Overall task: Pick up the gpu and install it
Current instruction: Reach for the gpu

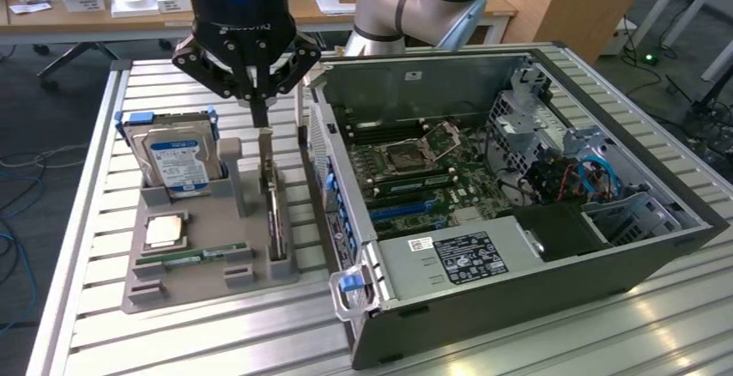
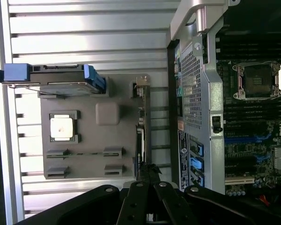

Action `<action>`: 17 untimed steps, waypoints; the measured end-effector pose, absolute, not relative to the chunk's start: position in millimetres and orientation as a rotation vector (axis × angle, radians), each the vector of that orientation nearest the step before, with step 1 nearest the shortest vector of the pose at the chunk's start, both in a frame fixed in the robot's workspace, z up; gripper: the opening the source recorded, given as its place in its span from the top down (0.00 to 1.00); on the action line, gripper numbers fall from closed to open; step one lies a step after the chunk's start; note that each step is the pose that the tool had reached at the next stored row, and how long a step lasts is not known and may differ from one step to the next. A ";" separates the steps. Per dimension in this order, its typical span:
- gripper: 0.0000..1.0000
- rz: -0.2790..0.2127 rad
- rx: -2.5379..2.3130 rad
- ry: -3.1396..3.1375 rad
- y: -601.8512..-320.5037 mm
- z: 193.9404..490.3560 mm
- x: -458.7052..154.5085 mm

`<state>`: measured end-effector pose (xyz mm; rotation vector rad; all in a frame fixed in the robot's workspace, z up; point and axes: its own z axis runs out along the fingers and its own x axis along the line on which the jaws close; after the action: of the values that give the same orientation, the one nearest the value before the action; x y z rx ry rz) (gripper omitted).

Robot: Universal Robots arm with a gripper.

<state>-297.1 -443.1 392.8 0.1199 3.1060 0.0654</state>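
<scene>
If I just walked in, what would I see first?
The big open computer case on the exterior view's right, its green motherboard showing. Beside it, the black gripper hangs over a grey tray, shut on nothing above the gpu standing on edge there. A blue-labelled hard drive stands at the tray's far end.

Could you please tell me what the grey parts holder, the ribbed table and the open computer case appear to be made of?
Flat grey parts holder: probably plastic, matte; even dull colour, no glints.
Silvery ribbed table: metal, likely aluminium slats, satin; bright streaky reflections.
Open grey computer case: seemingly bare sheet steel or similar; thin folded walls, perforated panel.
</scene>
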 end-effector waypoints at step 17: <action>0.89 0.064 0.120 3.106 -447.8 392.3 -302.1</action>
<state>-302.1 -447.8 392.3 0.1199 3.1061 0.0635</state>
